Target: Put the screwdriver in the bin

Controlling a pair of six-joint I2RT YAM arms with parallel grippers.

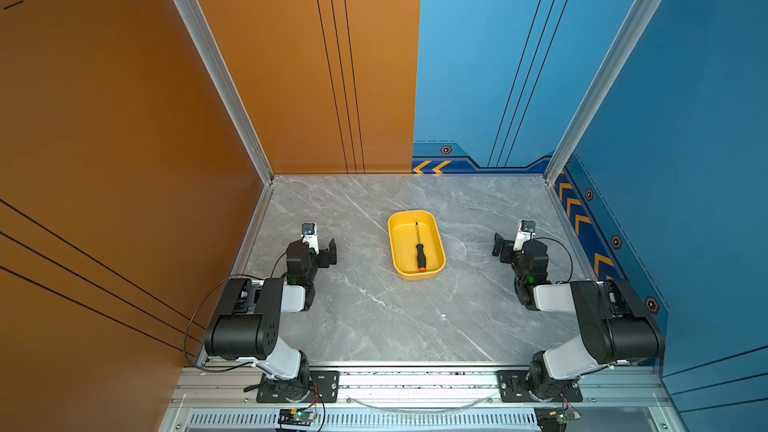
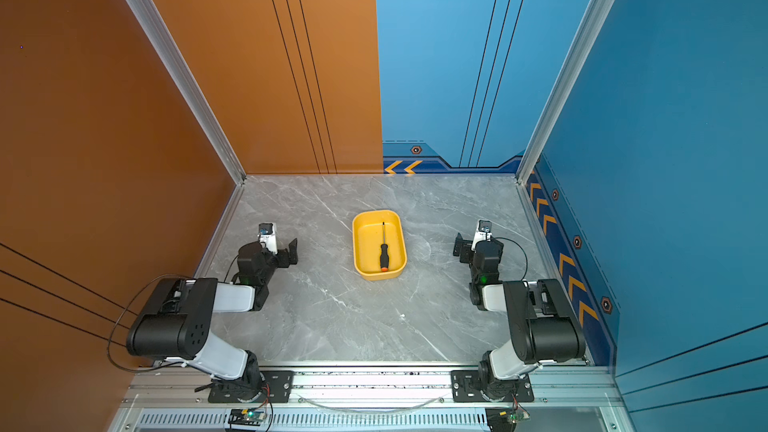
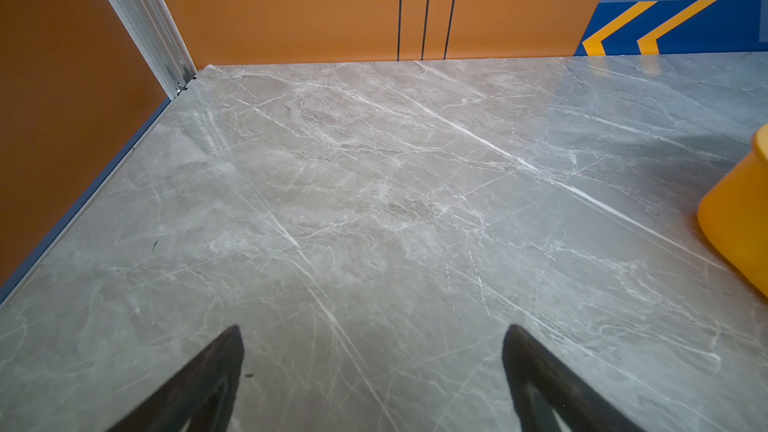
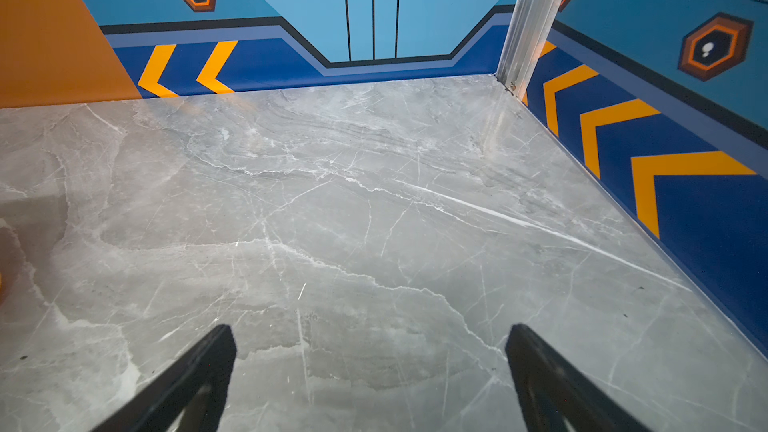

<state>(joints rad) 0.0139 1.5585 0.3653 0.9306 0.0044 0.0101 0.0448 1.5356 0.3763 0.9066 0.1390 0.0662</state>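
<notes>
The yellow bin (image 1: 436, 251) (image 2: 360, 251) stands mid-table in both top views. Inside it lies the screwdriver (image 1: 419, 252) (image 2: 384, 252), thin shaft toward the back wall, black handle and orange end cap toward the front. My left gripper (image 1: 328, 253) (image 2: 291, 252) (image 3: 372, 332) rests well to the left of the bin, open, with only bare table between its fingers. My right gripper (image 1: 500, 248) (image 2: 460, 248) (image 4: 372, 332) sits well to the right, open and empty too. The left wrist view catches a corner of the bin (image 3: 739, 214); the screwdriver is out of both wrist views.
The table (image 1: 374, 317) is grey marble, walled by an orange panel (image 1: 104, 139) on the left, blue panels (image 1: 685, 139) on the right and both at the back. Both arm bases sit on a metal rail (image 1: 415, 384) along the front edge.
</notes>
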